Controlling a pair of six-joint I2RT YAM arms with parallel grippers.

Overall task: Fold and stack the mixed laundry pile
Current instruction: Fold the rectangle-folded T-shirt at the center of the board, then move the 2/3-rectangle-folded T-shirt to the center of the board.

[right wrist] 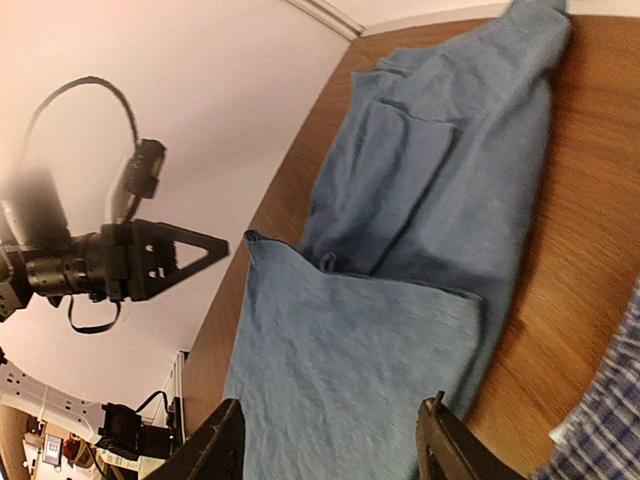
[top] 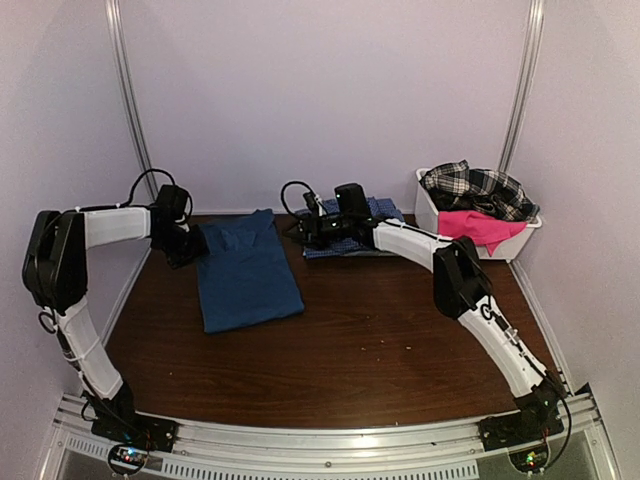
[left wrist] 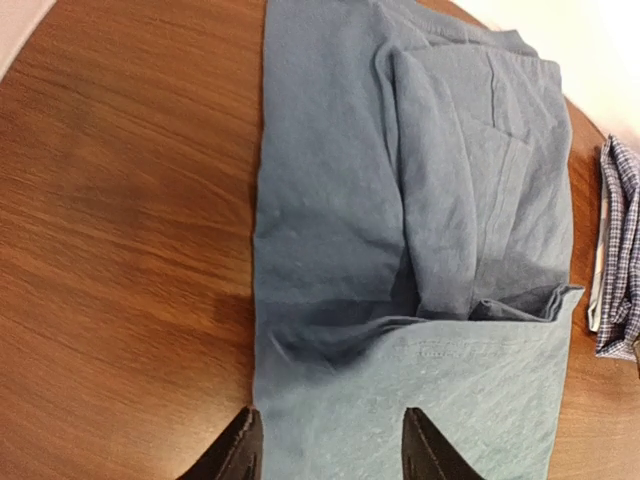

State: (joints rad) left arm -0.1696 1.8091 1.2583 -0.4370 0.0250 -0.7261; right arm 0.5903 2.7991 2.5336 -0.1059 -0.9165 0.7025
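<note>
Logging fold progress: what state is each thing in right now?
T-shirt: flat on table, partly folded.
Checked cloth: folded, beside the T-shirt.
Plaid shirt: crumpled in bin.
Pink piece: unfolded, hanging over bin rim.
Left pincer: open, empty.
Right pincer: open, empty.

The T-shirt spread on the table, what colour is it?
The T-shirt is plain blue, with no pattern; the left wrist view shows it best.
</note>
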